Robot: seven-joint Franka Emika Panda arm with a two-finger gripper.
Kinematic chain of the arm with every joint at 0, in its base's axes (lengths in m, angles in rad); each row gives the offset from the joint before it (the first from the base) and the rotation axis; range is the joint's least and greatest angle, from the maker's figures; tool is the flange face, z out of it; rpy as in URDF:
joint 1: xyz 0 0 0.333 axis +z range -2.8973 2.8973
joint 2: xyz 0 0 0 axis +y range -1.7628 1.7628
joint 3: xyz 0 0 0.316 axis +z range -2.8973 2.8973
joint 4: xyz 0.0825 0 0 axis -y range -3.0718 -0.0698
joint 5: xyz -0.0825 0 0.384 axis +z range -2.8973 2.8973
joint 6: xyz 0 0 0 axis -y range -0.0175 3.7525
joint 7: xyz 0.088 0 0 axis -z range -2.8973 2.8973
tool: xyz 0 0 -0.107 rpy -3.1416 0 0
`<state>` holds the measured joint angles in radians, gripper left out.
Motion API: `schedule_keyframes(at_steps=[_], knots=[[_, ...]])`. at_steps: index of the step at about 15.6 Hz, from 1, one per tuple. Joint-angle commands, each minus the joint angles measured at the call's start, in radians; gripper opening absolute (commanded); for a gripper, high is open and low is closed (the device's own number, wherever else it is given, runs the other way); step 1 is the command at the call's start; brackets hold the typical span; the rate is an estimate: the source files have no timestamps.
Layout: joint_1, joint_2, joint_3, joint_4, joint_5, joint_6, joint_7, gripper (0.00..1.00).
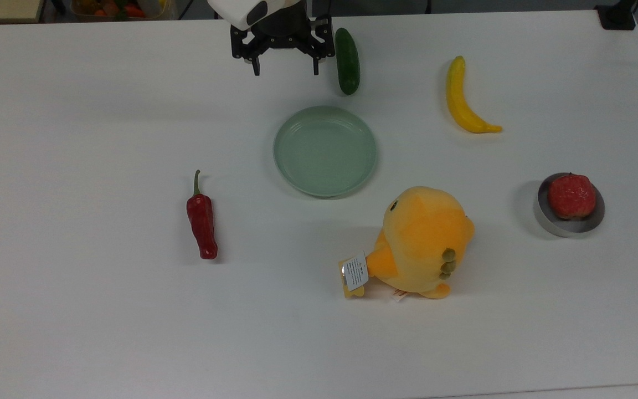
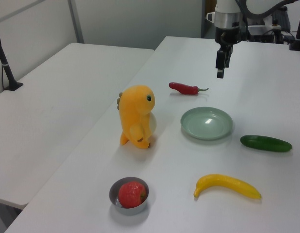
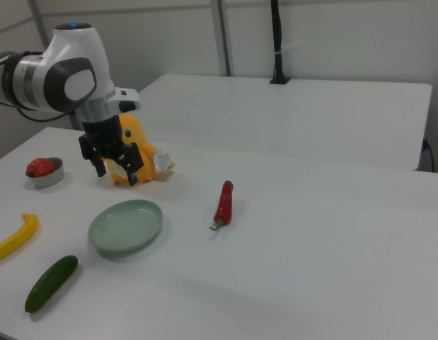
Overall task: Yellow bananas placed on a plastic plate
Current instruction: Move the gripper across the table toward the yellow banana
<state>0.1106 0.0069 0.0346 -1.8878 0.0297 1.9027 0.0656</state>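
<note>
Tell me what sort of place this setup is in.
Probably a robotics lab or test room. A robot arm's gripper hangs over a plain white table laid out with props: a banana, a pale green plate and a plush chick. Similar white tables stand alongside.

Slender curved bright yellow banana; round pale mint-green plastic plate; dark green cucumber; glossy red chilli, green stem; yellow-orange plush chick.

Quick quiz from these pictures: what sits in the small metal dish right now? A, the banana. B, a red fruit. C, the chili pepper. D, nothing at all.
B: a red fruit fills the metal dish, while the banana and chili pepper lie on the bare table.
</note>
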Motion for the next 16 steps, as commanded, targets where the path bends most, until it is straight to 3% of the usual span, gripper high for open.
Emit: schedule_keyframes(at_steps=[1, 10, 16], knots=[[0.011, -0.053, -0.016, -0.022, -0.010, -0.055, -0.003, 1.00], [0.021, -0.058, -0.002, -0.025, 0.002, -0.050, 0.014, 1.00], [0.035, -0.050, 0.143, -0.048, 0.006, -0.033, 0.195, 1.00]])
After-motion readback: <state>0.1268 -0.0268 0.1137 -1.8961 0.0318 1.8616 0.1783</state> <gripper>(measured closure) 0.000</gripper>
